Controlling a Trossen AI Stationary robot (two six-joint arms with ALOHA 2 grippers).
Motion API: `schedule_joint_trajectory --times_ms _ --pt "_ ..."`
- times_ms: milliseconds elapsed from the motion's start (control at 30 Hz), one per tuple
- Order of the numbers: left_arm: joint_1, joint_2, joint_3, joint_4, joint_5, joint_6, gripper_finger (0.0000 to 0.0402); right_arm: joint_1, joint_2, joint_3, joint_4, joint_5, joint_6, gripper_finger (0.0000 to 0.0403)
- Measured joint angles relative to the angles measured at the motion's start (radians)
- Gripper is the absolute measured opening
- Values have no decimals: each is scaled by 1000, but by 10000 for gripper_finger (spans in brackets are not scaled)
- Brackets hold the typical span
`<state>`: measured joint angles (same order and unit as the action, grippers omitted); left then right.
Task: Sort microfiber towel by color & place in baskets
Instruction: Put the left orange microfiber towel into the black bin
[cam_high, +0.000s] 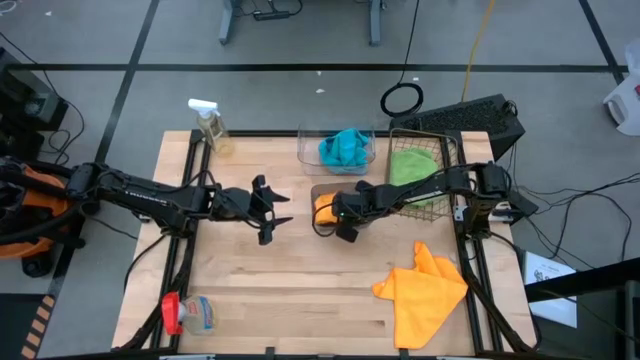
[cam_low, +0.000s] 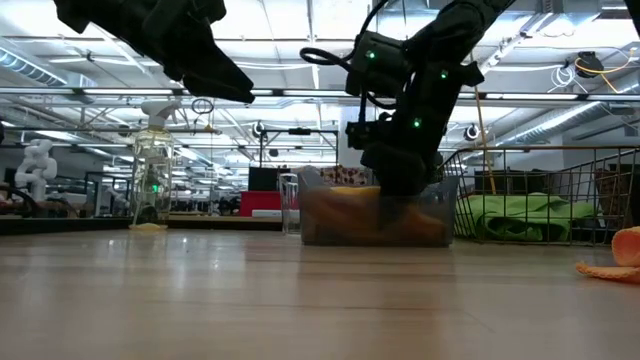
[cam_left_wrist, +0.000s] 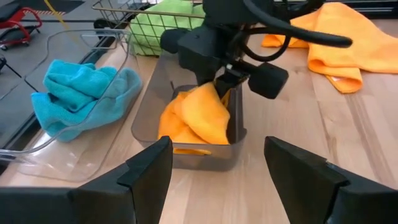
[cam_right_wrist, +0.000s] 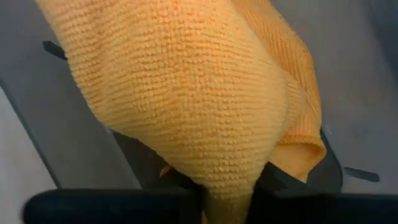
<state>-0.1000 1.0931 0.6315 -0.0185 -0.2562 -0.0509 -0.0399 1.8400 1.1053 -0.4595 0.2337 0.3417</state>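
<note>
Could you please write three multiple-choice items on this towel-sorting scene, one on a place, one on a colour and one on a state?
1. Where does the loose orange-yellow microfiber towel lie?
A. on the wooden table
B. in the clear plastic tub
C. in the dark wire-mesh basket

2. What colour is the towel in the clear plastic tub?
A. lime green
B. turquoise blue
C. orange-yellow

3. What is the right gripper doing?
A. hanging open above bare wood
B. shut on an orange-yellow towel in the smoky grey plastic tub
C. holding the spray bottle

Answers: 1 A, the towel is spread on the wood near the right arm. 2 B, the turquoise blue towel fills that tub. 3 B, the right wrist view shows cloth pinched.
</note>
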Motion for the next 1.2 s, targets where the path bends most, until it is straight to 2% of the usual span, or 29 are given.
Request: schedule_joint_trajectory --times_ms 333,467,667,833,967,1067,1200 --pt "-2 0 0 -6 0 1 258 2 -115 0 -44 -21 51 185" --pt "-2 0 0 -9 0 1 258 2 -158 0 -81 -88 100 216" --pt "-2 0 0 -8 0 1 258 2 -196 0 -99 -101 92 242" --pt "-2 0 0 -8 0 3 258 2 -200 0 -122 -109 70 241" --pt "-2 0 0 -5 1 3 257 -6 -200 0 -66 -110 51 228" --pt "-2 0 0 -4 1 4 257 -21 -194 0 -8 -104 58 196" --pt "-2 0 0 10 1 4 257 -44 -139 1 2 -106 92 122"
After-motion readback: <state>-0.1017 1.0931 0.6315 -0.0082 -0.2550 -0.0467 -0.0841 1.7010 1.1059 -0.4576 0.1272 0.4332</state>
